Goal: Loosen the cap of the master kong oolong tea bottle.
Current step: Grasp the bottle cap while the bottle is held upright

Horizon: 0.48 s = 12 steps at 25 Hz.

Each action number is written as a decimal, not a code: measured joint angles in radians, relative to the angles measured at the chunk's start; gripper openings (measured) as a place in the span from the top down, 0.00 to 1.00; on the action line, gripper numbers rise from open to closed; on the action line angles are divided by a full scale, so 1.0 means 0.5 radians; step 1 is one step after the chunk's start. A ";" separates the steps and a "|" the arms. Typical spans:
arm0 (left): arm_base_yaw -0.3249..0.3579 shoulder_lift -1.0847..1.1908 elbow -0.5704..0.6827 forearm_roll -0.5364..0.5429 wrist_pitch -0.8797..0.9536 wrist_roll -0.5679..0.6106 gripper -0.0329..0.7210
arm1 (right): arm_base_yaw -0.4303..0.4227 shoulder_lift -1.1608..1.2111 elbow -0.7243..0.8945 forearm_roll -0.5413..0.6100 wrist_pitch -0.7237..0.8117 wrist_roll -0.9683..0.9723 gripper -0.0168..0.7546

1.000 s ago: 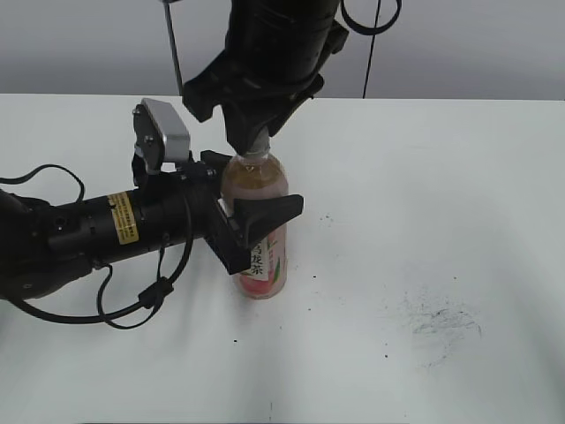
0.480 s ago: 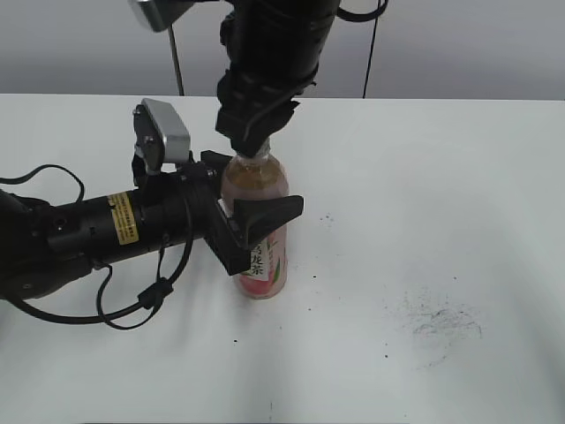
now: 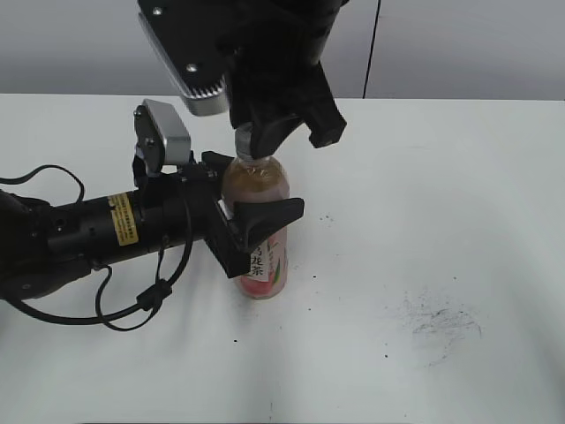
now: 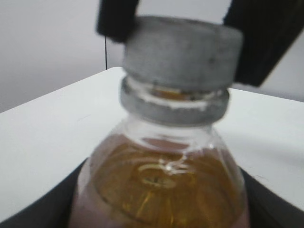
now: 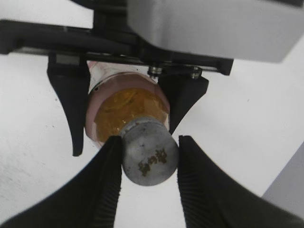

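Standing upright on the white surface, the slim clear plastic bottle of amber tea with a pink-and-white label is near the middle of the exterior view, left of a patch of dark scuff marks. The left gripper reaches in from the left, lying low and level, and its black fingers are partly spread and pressed around the bottle's body just below the shoulder, one on the near side and one behind. Above it, the small round grey ribbed plastic cap tops the neck; a grey ring sits just under it in the left wrist view. The right gripper comes straight down from above, and its black ribbed fingers are narrowed onto the cap, touching it on two opposite sides. Beyond the surface stands a plain grey wall with a thin dark cable hanging down.
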<state>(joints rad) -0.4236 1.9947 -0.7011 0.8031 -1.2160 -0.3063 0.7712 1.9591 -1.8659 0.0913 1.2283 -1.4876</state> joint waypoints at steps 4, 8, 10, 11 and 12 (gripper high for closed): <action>0.000 0.000 0.000 0.000 0.000 0.002 0.37 | 0.000 -0.002 0.000 0.002 0.000 -0.586 0.63; 0.000 0.000 0.000 0.000 0.000 0.002 0.37 | 0.000 -0.002 0.000 0.002 -0.002 -1.111 0.63; 0.000 0.000 0.000 0.000 0.000 0.000 0.37 | 0.000 -0.002 -0.002 0.002 -0.004 -1.344 0.63; 0.000 0.000 0.000 -0.002 0.000 0.000 0.37 | 0.000 -0.002 -0.002 0.002 -0.006 -1.475 0.63; 0.000 0.000 0.000 -0.005 0.000 0.000 0.37 | 0.000 -0.002 -0.002 0.002 -0.008 -1.614 0.63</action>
<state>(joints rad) -0.4236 1.9947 -0.7011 0.8006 -1.2160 -0.3065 0.7712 1.9579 -1.8668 0.0921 1.2244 -2.2944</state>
